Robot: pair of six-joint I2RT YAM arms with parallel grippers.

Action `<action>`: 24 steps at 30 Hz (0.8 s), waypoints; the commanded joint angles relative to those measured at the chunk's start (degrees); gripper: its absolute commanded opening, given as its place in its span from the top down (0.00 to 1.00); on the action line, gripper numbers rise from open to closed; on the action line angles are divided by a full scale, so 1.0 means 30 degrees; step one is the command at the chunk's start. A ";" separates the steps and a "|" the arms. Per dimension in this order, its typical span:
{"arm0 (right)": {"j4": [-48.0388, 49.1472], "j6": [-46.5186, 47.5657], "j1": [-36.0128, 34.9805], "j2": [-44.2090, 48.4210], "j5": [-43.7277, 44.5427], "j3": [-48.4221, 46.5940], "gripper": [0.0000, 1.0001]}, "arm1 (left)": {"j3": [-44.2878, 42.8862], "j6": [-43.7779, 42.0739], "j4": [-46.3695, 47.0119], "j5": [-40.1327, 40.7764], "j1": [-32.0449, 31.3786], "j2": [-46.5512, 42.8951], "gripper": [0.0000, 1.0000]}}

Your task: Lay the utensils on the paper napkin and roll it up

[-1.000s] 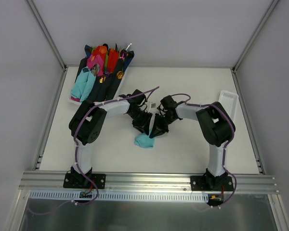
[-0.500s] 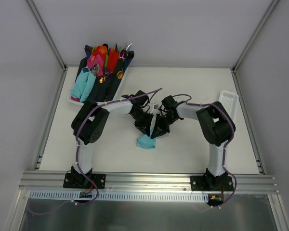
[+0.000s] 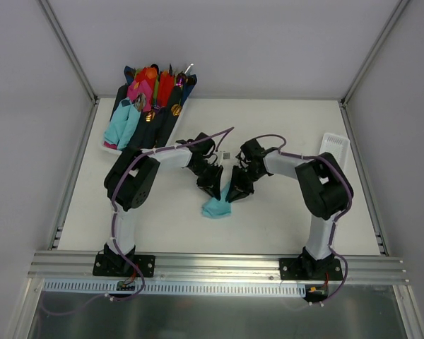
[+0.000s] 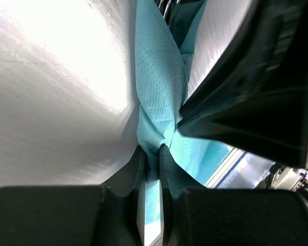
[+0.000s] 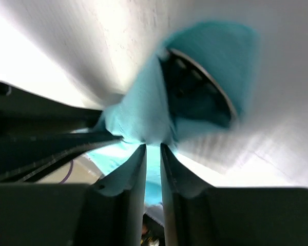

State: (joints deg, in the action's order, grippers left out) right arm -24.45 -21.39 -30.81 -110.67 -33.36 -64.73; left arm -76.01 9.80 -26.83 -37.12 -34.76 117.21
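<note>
The teal paper napkin (image 3: pixel 215 207) lies crumpled at mid-table, one part drawn up between the two grippers. My left gripper (image 3: pixel 213 189) is shut on a pinched fold of the napkin (image 4: pixel 159 77), which runs between its jaws (image 4: pixel 153 148). From the other side my right gripper (image 3: pixel 233 192) is letting go of the napkin (image 5: pixel 138 113) with its jaws nearly together (image 5: pixel 153 146). Inside the napkin's open fold a utensil (image 5: pixel 200 77) shows as a curved shiny edge over a dark hollow. Other utensils show in the tray at the back left.
A white tray (image 3: pixel 107 147) at the back left holds several napkin bundles (image 3: pixel 152 92) in teal, pink, red and navy with gold cutlery. A white ribbed basket (image 3: pixel 336 150) stands at the right edge. Aluminium rails bound the table.
The left jaws have closed onto the napkin. The right arm's elbow has swung right, and the napkin is drawn up toward the right gripper.
</note>
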 commanded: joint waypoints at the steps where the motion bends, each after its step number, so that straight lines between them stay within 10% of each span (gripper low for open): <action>1: -0.0523 0.1093 0.0454 0.1791 0.1835 0.0248 0.78 | 0.0463 -0.0367 0.0270 0.1243 0.0425 -0.0659 1.00; 15: 0.1991 0.0274 0.2036 0.5308 0.0049 0.1624 0.36 | 0.1312 -0.0162 0.1765 -0.1540 0.1128 -0.3091 1.00; 24: 0.6706 -0.1834 0.2036 0.6447 -0.1885 0.3265 0.27 | 0.1927 0.0071 0.2205 -0.2625 0.1129 -0.5581 1.00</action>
State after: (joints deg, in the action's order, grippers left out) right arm -11.79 -23.86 -24.64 -95.90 -35.53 -55.68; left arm -70.72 9.74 -21.65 -41.67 -31.44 104.99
